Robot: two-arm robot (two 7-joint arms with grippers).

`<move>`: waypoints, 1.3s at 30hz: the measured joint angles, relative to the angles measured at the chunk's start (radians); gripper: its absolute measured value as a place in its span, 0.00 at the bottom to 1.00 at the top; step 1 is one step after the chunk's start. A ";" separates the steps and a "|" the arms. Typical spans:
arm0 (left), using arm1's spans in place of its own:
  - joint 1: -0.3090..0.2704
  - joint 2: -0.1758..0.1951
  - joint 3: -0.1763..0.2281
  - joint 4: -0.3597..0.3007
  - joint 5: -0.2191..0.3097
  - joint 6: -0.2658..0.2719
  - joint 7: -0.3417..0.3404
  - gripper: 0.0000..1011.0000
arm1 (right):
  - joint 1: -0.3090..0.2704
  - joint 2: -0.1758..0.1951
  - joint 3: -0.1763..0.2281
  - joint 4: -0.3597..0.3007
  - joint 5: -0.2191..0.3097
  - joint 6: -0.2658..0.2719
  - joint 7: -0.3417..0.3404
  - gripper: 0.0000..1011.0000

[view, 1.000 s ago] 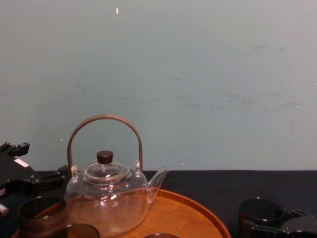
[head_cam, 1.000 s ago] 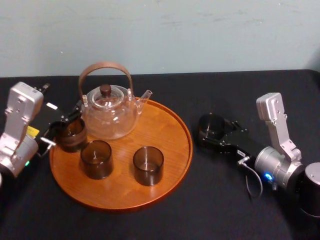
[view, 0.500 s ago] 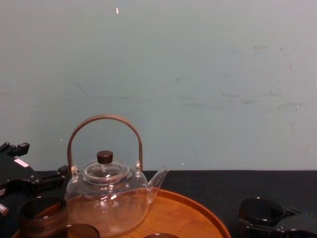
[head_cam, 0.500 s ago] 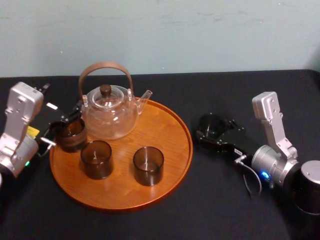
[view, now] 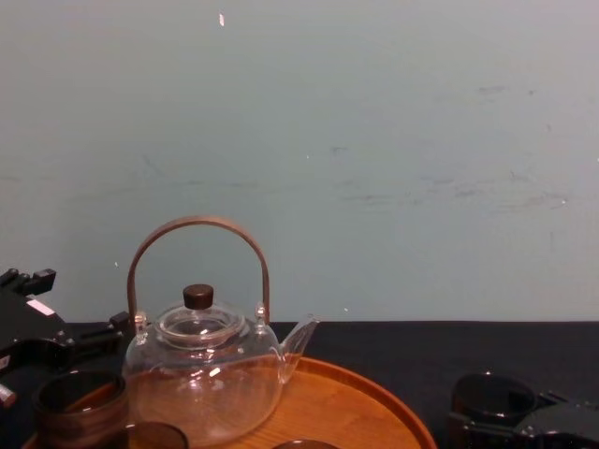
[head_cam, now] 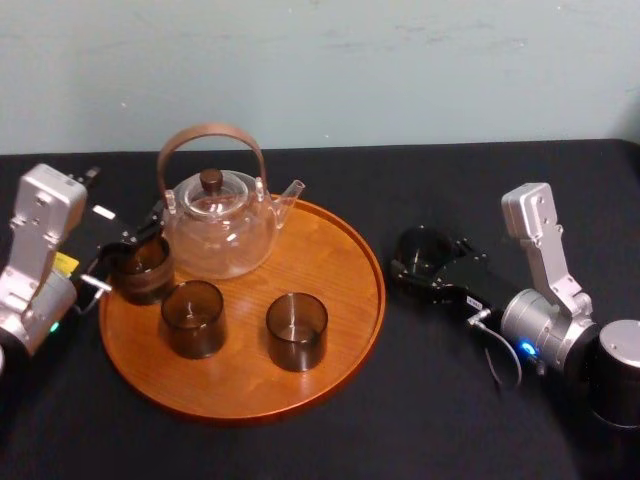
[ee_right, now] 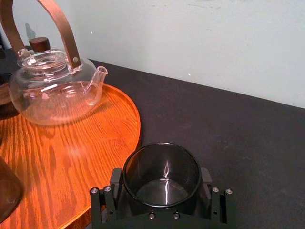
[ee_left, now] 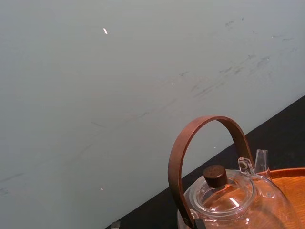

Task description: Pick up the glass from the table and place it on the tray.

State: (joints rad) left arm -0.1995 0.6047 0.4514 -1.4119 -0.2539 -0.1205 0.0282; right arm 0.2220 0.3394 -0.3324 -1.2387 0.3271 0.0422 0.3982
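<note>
Teapot (head_cam: 220, 225), glasses (head_cam: 296, 330) crowd tray (head_cam: 340, 300); right jaws open around glass (head_cam: 421, 250) beside; left arm (head_cam: 35, 260) opposite.

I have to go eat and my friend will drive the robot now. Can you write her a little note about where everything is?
Right gripper: fingers open around the glass, which stands on the black table right of the tray.
Left gripper: at the left-edge glass on the tray.
Teapot and two more glasses sit on the tray.
Done: the reach.
Left: grasp and lift the glass, carry it over, set it on bare wood, let go.
</note>
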 joint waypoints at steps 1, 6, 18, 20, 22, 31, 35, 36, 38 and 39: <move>0.000 0.000 0.000 0.000 0.000 0.000 0.000 0.99 | 0.000 0.000 0.000 0.000 0.000 0.000 0.000 0.98; 0.000 0.000 0.000 0.000 0.000 0.000 0.000 0.99 | 0.000 0.001 0.001 -0.001 0.000 0.000 0.000 0.90; 0.000 0.000 0.000 0.000 0.000 0.000 0.000 0.99 | -0.001 0.001 0.001 -0.002 0.001 0.000 0.000 0.90; 0.000 0.000 0.000 0.000 0.000 0.000 0.000 0.99 | -0.001 0.001 0.002 -0.002 0.001 0.000 0.000 0.90; 0.000 0.000 0.000 0.000 0.000 0.000 0.000 0.99 | -0.001 0.001 0.002 -0.002 0.002 0.000 0.000 0.90; 0.000 0.000 0.000 0.000 0.000 0.000 0.000 0.99 | -0.009 0.007 0.006 -0.040 0.014 0.005 0.008 0.90; 0.000 0.000 0.000 0.000 0.000 0.000 0.000 0.99 | -0.015 0.013 0.001 -0.078 0.012 0.010 0.011 0.90; 0.000 0.000 0.000 0.000 0.000 0.000 0.000 0.99 | -0.016 0.014 -0.002 -0.091 0.011 0.011 0.012 0.90; 0.000 0.000 0.000 0.000 0.000 0.000 0.000 0.99 | -0.016 0.014 -0.007 -0.106 0.010 0.012 0.013 0.90; 0.000 0.000 0.000 0.000 0.000 0.000 0.000 0.99 | -0.016 0.014 -0.009 -0.111 0.010 0.013 0.013 0.90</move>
State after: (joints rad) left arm -0.1995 0.6047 0.4514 -1.4120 -0.2539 -0.1206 0.0283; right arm 0.2064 0.3534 -0.3414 -1.3497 0.3367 0.0550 0.4115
